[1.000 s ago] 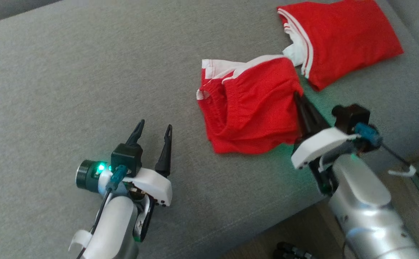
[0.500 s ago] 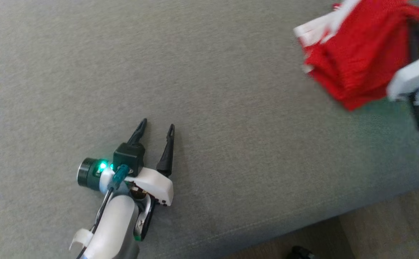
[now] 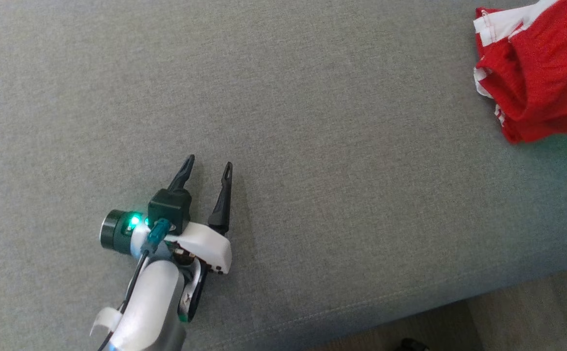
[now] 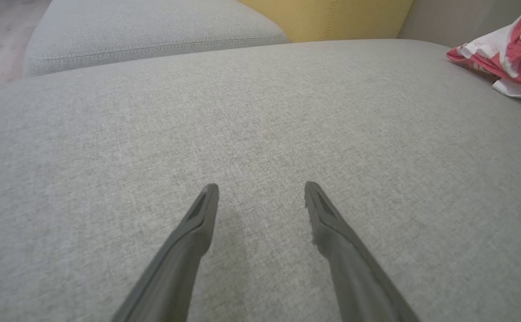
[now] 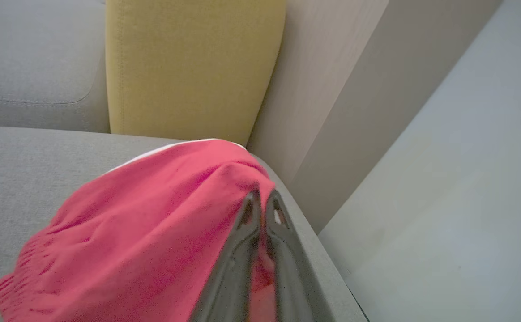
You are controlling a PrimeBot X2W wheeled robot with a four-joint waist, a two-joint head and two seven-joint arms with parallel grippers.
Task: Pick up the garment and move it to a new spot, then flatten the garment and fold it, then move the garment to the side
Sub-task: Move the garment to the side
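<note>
Head view: a broad grey woven-fabric sofa seat [image 3: 312, 122] spans the scene, with a strip of wooden floor [image 3: 532, 312] past its near right edge. The left hand [image 3: 209, 161] sits at the near left, low over bare upholstery, its two long dark fingers spread wide with nothing between them. A green light glows on the wrist behind it. The bright red mesh sports garment with white stripe trim [image 3: 541, 73] is bunched at the far right of the seat, cut off by the picture's right edge and well apart from the left hand. Whether it rests on the seat or hangs just above it cannot be told.

Left wrist view: the left hand [image 4: 260, 187] points across the seat, fingers wide apart and empty. The garment [image 4: 520, 49] appears crumpled at the far right, red and white folds mixed. A second grey cushion [image 4: 144, 31] and a mustard-yellow upholstered cushion [image 4: 327, 18] lie beyond the far edge of the seat.

Right wrist view: the right hand [image 5: 264, 197] has its fingers pinched nearly together on a fold of the garment [image 5: 153, 232], and the red cloth drapes in a mound to the left of the fingers, near the right edge of the seat. The yellow cushion [image 5: 189, 67] stands upright behind it.
</note>
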